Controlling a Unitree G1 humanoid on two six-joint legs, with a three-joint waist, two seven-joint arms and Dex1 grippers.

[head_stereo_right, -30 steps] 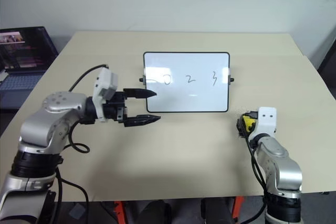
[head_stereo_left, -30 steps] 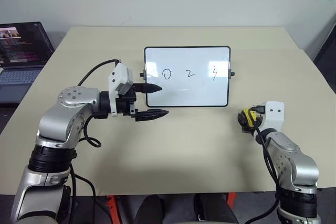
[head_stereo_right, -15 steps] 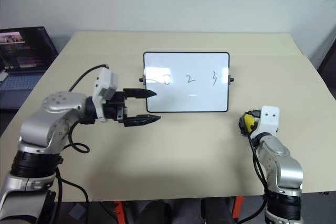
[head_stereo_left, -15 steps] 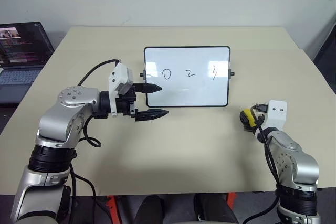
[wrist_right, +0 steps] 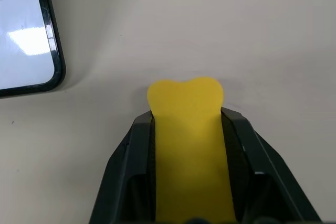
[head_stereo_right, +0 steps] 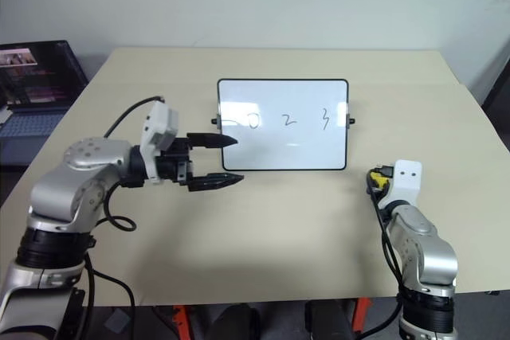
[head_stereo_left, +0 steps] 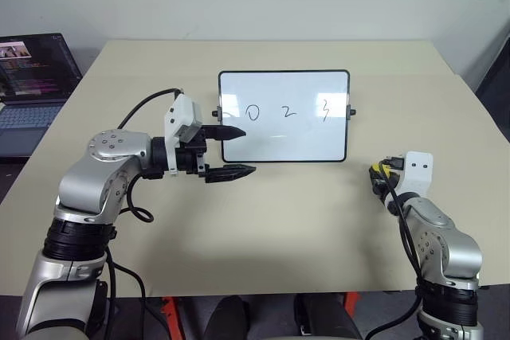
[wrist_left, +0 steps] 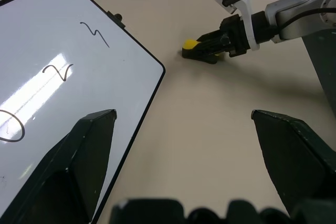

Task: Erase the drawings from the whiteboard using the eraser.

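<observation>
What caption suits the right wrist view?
Black right gripper squeezing the soft yellow eraser beside the black-framed whiteboard.

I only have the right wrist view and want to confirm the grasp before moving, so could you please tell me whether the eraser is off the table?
Observer: In the left wrist view, the eraser appears to rest on the table, with the right gripper shut on it.
Operator: Thank you. Are the drawings untouched?
Observer: Yes, all three drawings are on the whiteboard.
Operator: And where is the other arm?
Observer: The left gripper is open at the board's left edge, one finger over the board.
</observation>
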